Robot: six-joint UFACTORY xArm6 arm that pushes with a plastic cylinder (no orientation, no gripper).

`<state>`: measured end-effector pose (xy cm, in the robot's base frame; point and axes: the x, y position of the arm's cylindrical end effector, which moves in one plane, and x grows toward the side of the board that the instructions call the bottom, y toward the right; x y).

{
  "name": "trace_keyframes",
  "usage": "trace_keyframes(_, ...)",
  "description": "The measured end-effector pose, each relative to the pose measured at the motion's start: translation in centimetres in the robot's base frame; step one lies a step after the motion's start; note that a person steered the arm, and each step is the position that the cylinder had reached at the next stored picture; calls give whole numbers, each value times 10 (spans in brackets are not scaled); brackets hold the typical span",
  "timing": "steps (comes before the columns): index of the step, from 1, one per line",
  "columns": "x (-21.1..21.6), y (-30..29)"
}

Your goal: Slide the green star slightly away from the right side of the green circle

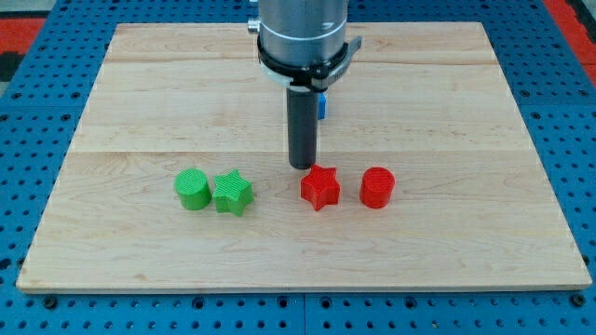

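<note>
Wooden board [447,102] carries four blocks in a row near the view's bottom. My tip [302,166] has no fingers to open or close; it stands just above the red star [320,187], well right of the green star [233,194]. That green star, ribbed on top, touches the right side of the green circle [192,189]. It has no long axis; one point faces the view's top. The red cylinder [377,187] is rightmost.
</note>
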<state>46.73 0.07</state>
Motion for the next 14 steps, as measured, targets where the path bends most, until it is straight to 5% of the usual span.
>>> trace_keyframes(2,-2,-12)
trace_keyframes(4,-56,-206)
trace_keyframes(5,10,-296)
trace_keyframes(6,114,-294)
trace_keyframes(7,128,-237)
trace_keyframes(8,123,-163)
trace_keyframes(10,77,-116)
trace_keyframes(14,66,-105)
